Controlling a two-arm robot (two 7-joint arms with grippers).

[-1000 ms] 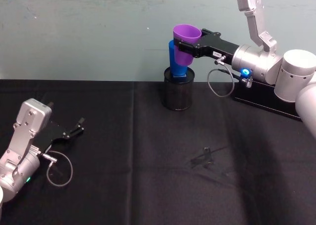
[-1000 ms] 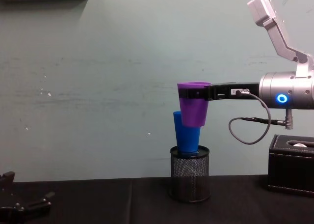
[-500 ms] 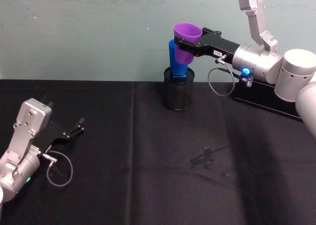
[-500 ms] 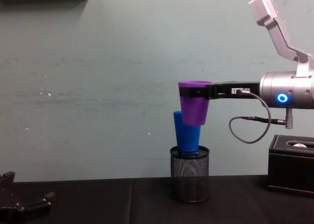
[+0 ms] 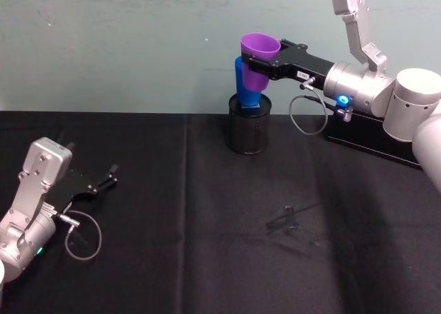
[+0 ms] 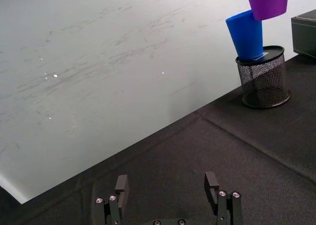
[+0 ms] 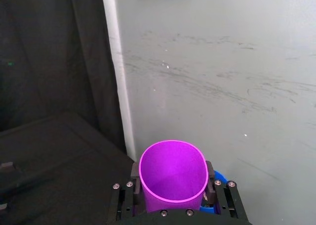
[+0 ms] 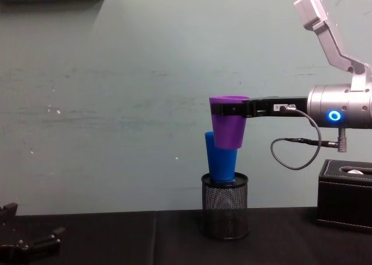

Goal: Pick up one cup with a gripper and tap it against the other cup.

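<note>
Progress: From where I stand, the pick-up is done and the tap is either happening or a hair away.
Done: the purple cup (image 8: 228, 122) is off the table (image 5: 207, 224), held high in the air at the back of the scene.
Left to do: I can't tell whether the cups are really touching. In the chest view the purple cup's lower side overlaps the top rim of the blue cup (image 8: 221, 163), so they are touching or just beside each other. If there is a gap, a small nudge sideways should close it.
Purple cup: upright, mouth up, its base about level with the blue cup's rim and a little to the robot's right of it.
Blue cup: standing narrow end down on an upturned black mesh pen holder (image 8: 225, 207) near the wall, leaning slightly in the left wrist view.
Right arm: stretched out about level from the right, forearm pointing left toward the cups, a cable looping beneath it, above a black box (image 8: 346, 192).
Right end effector (image 5: 258, 66): clamped on the purple cup just below its rim, one finger on each side.
Left arm: parked low on the table at the near left, well apart from the cups.
Left end effector (image 6: 165, 183): fingers spread apart, holding nothing.
</note>
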